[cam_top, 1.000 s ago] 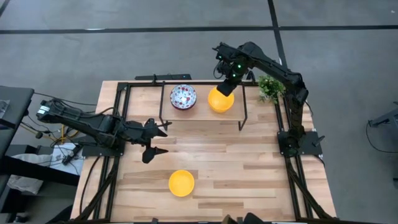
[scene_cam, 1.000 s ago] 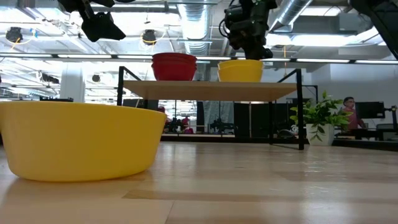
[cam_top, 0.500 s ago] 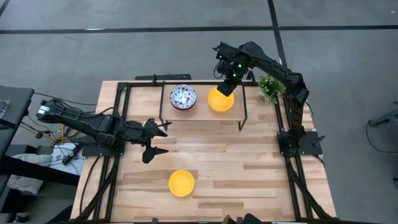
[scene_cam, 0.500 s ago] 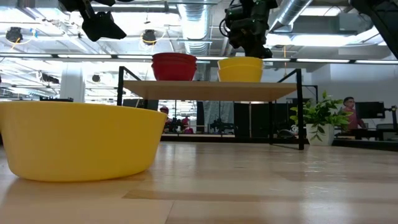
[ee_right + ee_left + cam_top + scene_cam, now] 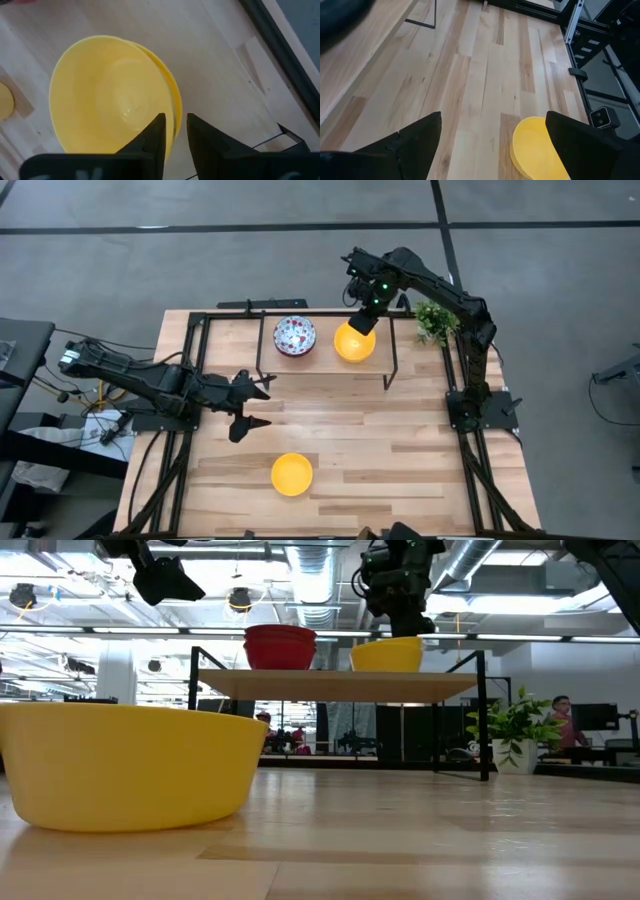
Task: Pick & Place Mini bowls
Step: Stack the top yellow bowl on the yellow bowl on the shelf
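- One yellow bowl [image 5: 291, 474] sits alone on the wooden table [image 5: 400, 440] at about 6 o'clock, nearest the low camera, where it fills the left foreground [image 5: 125, 762].
- Pale planks with darker grain run across the table, and a black frame rims it.
- At about 9 o'clock the left gripper [image 5: 248, 406] hovers over bare wood, its fingers spread wide and holding nothing; its wrist camera sees the lone yellow bowl [image 5: 537, 148] past them.
- Farther off, toward 12 o'clock, a raised wooden shelf [image 5: 340, 686] stands on thin black legs.
- On the shelf, the floral bowls [image 5: 294, 335] are stacked at the left, their outsides red in the low view [image 5: 280, 646].
- Just beside them is a yellow stack [image 5: 353, 342], its top bowl tilted [image 5: 112, 107].
- Its rim lies between the slightly parted fingers of the right gripper [image 5: 362, 321]; whether they still press it I cannot tell.
- A small green plant [image 5: 434, 320] stands at about 1 o'clock.
- Beyond the table is grey floor; the low view shows ceiling ducts [image 5: 320, 570], strip lights and a seated person [image 5: 562, 718] far behind.
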Action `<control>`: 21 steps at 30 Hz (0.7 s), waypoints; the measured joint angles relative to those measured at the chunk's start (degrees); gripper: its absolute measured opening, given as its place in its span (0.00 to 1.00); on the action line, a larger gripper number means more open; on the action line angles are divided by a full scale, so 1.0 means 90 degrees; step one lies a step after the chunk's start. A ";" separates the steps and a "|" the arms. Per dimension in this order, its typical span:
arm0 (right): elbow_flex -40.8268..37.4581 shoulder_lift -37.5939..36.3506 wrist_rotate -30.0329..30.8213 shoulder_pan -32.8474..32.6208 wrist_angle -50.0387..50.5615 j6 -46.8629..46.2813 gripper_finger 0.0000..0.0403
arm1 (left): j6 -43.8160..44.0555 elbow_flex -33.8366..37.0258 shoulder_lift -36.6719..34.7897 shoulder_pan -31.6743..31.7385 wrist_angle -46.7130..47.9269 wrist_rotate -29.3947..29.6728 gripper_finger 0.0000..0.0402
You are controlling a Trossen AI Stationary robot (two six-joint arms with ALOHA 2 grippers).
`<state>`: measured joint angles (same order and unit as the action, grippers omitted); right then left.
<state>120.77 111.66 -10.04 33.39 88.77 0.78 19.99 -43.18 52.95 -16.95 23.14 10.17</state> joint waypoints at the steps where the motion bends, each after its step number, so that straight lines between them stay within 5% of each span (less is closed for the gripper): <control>1: 0.0000 0.0000 0.0000 0.0000 -0.0015 0.0041 0.18 | 0.0000 0.0000 0.0000 0.0000 -0.0011 0.0000 0.89; 12: 0.0006 -0.0082 0.1053 -0.0130 0.0072 0.0115 0.13 | 0.0000 0.0000 0.0002 0.0002 -0.0057 0.0000 0.89; 21: 0.0474 -0.0109 0.0932 -0.0229 0.0131 0.0134 0.05 | -0.0001 0.0000 0.0002 0.0001 -0.0077 0.0000 0.89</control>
<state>125.03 110.67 -1.66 31.33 89.94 1.98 19.98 -43.18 52.97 -16.94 22.45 10.17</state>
